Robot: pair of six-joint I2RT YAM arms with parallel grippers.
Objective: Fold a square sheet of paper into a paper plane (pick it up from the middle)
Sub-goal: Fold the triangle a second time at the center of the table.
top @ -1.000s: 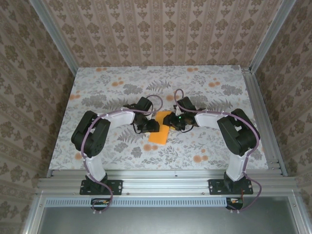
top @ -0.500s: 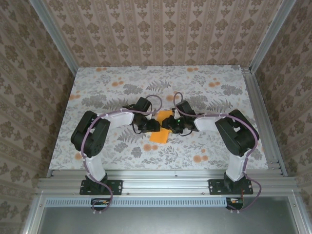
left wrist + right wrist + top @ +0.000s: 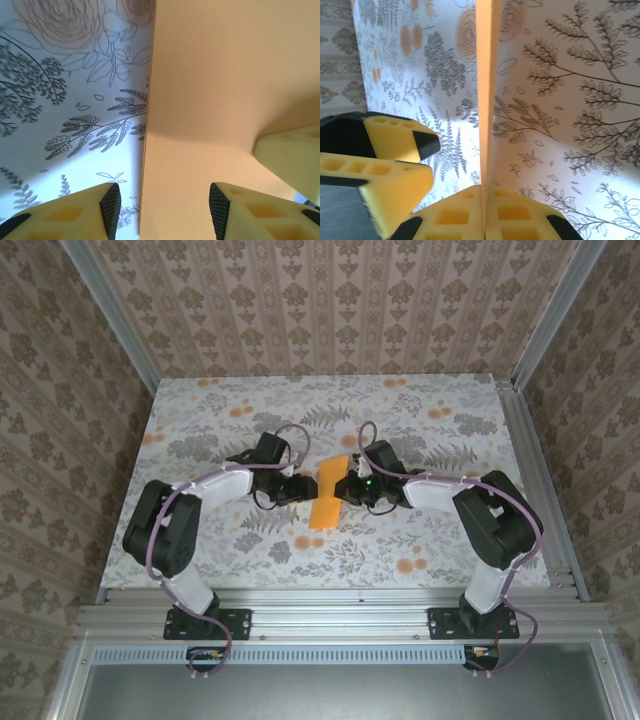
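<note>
The orange sheet of paper [image 3: 328, 492] sits at the middle of the floral-print table [image 3: 230, 420], squarely between the two arms. From above it reads as a narrow slanted strip, running from the far right toward the near left.

The right gripper [image 3: 348, 490] comes in from the right side and has its jaws pressed together on the paper. In its own wrist camera the two yellow fingers [image 3: 520, 220] meet with the sheet [image 3: 487, 75] pinched in the seam. The sheet rises edge-on from them as a thin orange blade over the leaf pattern. The right gripper [image 3: 484, 192] is plainly clamped on it.

The left gripper [image 3: 297, 490] faces it from the other side, just beside the strip. Its wrist view has the jaws standing apart, the left gripper [image 3: 165, 205] straddling the paper's straight edge, with the orange face [image 3: 215, 75] broad on the right. Its right finger [image 3: 260, 215] looks to lie against the sheet, though I can't be sure it touches.
</note>
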